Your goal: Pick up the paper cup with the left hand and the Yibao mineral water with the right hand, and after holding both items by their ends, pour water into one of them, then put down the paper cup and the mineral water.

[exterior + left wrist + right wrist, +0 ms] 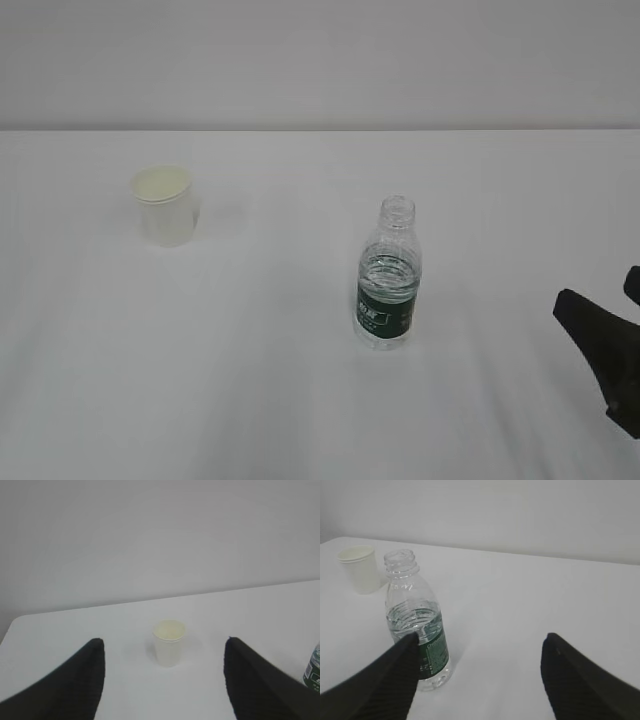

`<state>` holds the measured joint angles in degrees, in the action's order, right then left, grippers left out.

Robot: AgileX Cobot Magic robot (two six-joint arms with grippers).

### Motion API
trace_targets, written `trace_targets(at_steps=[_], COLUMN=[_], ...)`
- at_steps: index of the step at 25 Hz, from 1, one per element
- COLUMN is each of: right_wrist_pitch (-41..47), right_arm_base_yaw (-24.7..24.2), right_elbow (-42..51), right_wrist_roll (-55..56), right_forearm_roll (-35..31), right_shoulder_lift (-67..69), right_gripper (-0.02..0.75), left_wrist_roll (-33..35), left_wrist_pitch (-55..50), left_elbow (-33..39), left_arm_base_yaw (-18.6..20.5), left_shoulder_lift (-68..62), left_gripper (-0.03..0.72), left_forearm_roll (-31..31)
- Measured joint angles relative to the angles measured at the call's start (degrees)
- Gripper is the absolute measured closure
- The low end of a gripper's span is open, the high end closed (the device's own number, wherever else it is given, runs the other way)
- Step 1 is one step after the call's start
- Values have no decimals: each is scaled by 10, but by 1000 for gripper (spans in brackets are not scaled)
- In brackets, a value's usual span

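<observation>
We see one big white table [300, 400] that fills most of the view, with a plain pale wall [320, 60] behind it. On the table we count one bottle and one cup, and we count two grippers. The right hand [480, 672] is the biggest of the small things we can see: in the outside view only a black bit of it pokes in low at the right edge, well apart from the bottle. In its own camera its two black fingers [580, 680] are spread wide with nothing between them, so it is open and holds nothing. The left finger there sits in front of the bottle's bottom part. The left hand [165, 672] shows only in its own camera. Its two black fingers [65, 685] are also spread wide and hold nothing, and they point toward the cup, which stands farther away on the table. Next comes the Yibao mineral water [387, 275]. It stands upright near the middle of the table, with no cap, some water inside and a dark green band around it. Smallest is the paper cup [165, 205]. It stands upright, open side up, toward the back left, well apart from the bottle.
</observation>
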<state>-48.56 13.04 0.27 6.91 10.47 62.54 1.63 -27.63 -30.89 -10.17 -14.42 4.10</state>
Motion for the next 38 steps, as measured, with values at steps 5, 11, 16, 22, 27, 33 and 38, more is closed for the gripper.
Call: trace_targets(at_steps=[5, 11, 16, 22, 27, 33, 38], right_wrist_pitch=[-7, -83, -155, -163, -165, -168, -169], right_arm_base_yaw=[0, 0, 0, 0, 0, 0, 0], right_elbow=[0, 0, 0, -7, -8, -23, -48], right_wrist_roll=[0, 1, 1, 2, 2, -6, -27], right_forearm_roll=[1, 14, 16, 56, 65, 65, 67], right_shoulder_lift=[35, 112, 212, 313, 335, 335, 336], right_gripper=[167, 167, 167, 167, 167, 166, 166], left_wrist_roll=[0, 0, 0, 0, 0, 0, 0], left_wrist_pitch=[0, 0, 0, 0, 0, 0, 0], left_elbow=[0, 0, 0, 0, 0, 0, 0], left_arm_base_yaw=[0, 0, 0, 0, 0, 0, 0], left_shoulder_lift=[0, 0, 0, 0, 0, 0, 0], left_gripper=[163, 166, 167, 167, 167, 167, 168], left_forearm_roll=[0, -1, -1, -1, -3, -5, -6])
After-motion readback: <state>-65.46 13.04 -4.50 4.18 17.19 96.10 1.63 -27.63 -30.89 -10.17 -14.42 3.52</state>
